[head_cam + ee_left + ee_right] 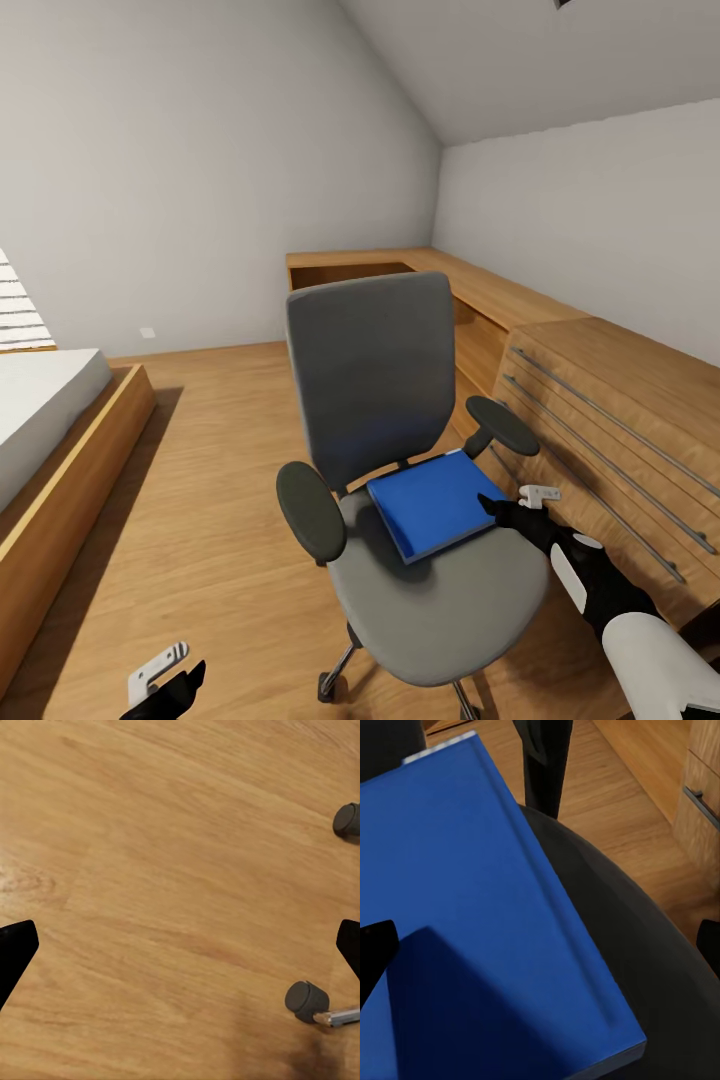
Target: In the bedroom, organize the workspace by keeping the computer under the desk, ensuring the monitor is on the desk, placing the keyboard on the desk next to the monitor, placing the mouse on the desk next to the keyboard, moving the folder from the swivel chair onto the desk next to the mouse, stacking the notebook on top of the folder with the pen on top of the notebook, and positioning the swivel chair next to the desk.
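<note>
While we look down from the head camera, the parts are labelled as follows.

Swivel chair (400, 440): grey seat and backrest with black armrests, standing on the wooden floor (200, 480) just beside a light wooden drawer unit (620, 420).

Folder (435, 502): bright blue, lying flat on the chair seat toward the backrest; we see its long edge and one corner against the grey cushion in the right wrist view (495, 892).

Right gripper (505, 512): at the folder's near corner, over the seat; its fingers stand apart, one tip (375, 945) above the blue cover, the other beyond the folder's edge. We cannot tell whether they touch it.

Left gripper (165, 690): low above bare floor, fingers (15, 952) spread wide, gripping nothing; two chair casters (306, 1000) lie near it.

Bed (50, 420): at the left, well apart from the chair.
</note>
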Available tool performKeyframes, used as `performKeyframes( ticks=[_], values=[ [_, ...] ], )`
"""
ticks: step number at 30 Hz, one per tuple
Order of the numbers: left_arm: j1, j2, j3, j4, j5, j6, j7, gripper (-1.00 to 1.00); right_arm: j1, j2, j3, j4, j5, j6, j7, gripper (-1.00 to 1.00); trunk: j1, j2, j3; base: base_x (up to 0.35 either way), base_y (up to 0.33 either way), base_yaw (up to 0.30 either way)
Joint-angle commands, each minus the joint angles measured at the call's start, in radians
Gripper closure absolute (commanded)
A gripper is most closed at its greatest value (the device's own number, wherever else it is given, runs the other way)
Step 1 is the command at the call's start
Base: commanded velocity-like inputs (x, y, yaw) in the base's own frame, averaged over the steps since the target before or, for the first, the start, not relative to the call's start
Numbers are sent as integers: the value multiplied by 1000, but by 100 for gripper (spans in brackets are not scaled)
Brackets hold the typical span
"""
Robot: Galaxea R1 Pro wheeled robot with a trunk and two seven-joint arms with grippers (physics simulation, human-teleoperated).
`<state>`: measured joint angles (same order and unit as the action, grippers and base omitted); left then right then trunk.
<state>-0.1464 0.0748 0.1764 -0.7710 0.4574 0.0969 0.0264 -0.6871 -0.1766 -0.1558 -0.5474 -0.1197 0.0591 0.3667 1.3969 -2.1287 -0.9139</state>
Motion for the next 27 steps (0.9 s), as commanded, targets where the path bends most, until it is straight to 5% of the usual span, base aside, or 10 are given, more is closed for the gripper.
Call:
performKeyframes(
  ticks=[1,27],
  values=[
    [0,0,0,-2,10,6,3,-100,0,0,-2,30,-1,6,5,-100,0,0,-1,0,0,0],
    [0,0,0,-2,12,7,3,-100,1,2,0,30,-1,8,4,-100,0,0,-1,-43,43,0]
  ],
)
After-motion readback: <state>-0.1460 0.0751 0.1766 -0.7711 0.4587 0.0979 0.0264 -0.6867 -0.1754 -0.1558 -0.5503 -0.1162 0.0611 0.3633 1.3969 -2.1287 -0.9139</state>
